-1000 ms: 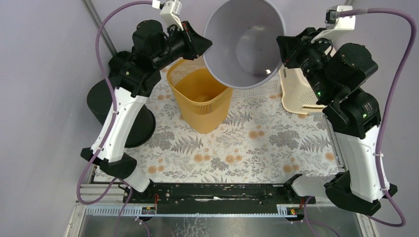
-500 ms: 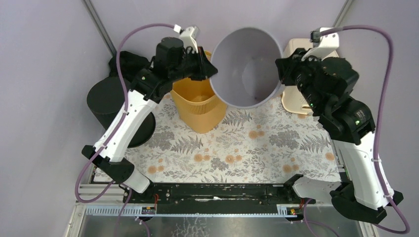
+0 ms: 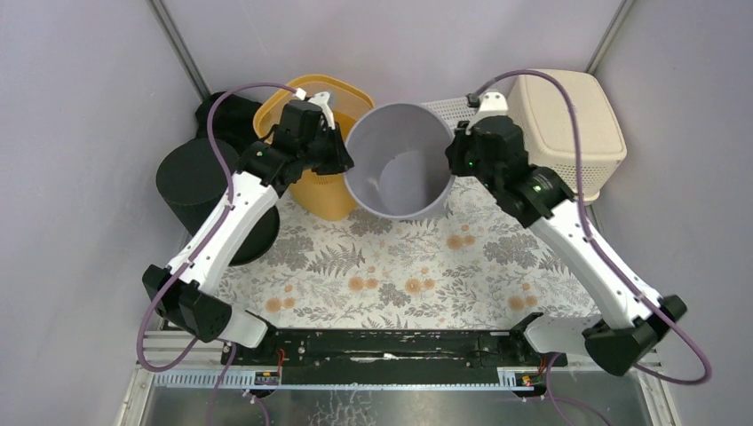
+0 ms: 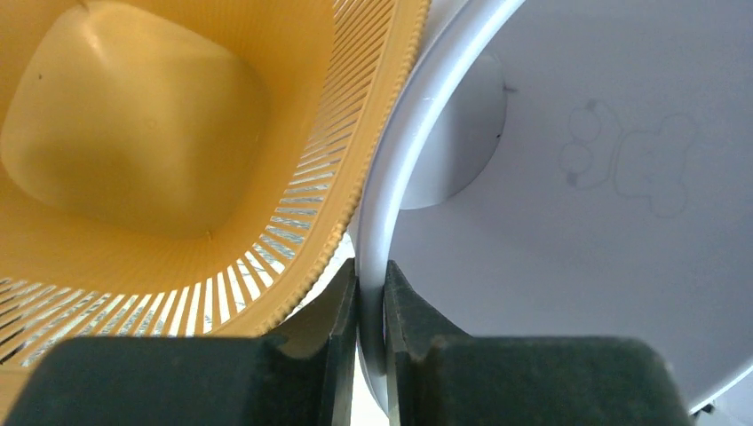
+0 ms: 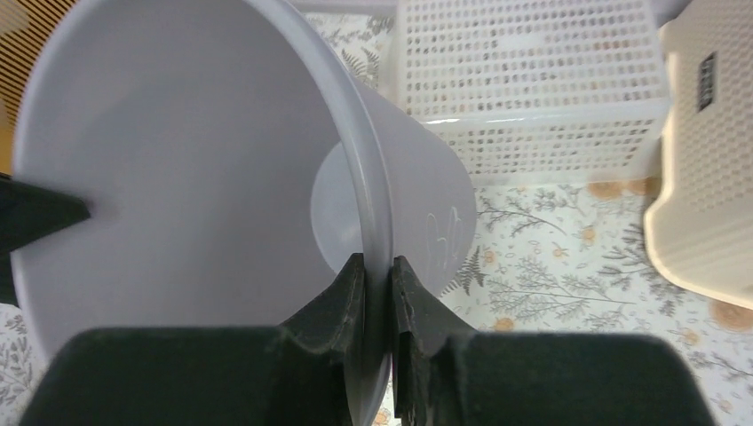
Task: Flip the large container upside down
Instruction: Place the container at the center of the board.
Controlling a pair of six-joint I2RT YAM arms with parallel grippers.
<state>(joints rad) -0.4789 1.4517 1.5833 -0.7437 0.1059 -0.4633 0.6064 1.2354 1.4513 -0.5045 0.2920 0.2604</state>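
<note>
Mouth upward, the large container (image 3: 400, 173) stands at the far middle of the table (image 3: 426, 266), with its long axis close to vertical and its base pointing down at the patterned cloth. Whether the base rests on the cloth or hangs just above it cannot be told from these views.

The left gripper (image 4: 371, 275) has its fingers drawn narrow and pinches the rim on the container's left side, one finger inside the wall and one outside. The right gripper (image 5: 377, 266) pinches the opposite side of the rim in the same way. The two grips lie roughly across the mouth from each other, so the line between them runs left to right through the opening. Neither arm is nearer than the other, since both already have hold.

That line is what the turn depended on. Judging from this pose, the container is already inverted, and rolling both wrists together about that shared line would only bring the mouth back round toward the table.

The orange basket (image 4: 160, 133) crowds the left grip, its slatted wall touching or just beside the grey rim. A white perforated basket (image 5: 524, 71) sits close behind, and a beige basket (image 3: 568, 124) stands to the right. Setting the base down toward the near side looks the least obstructed.
</note>
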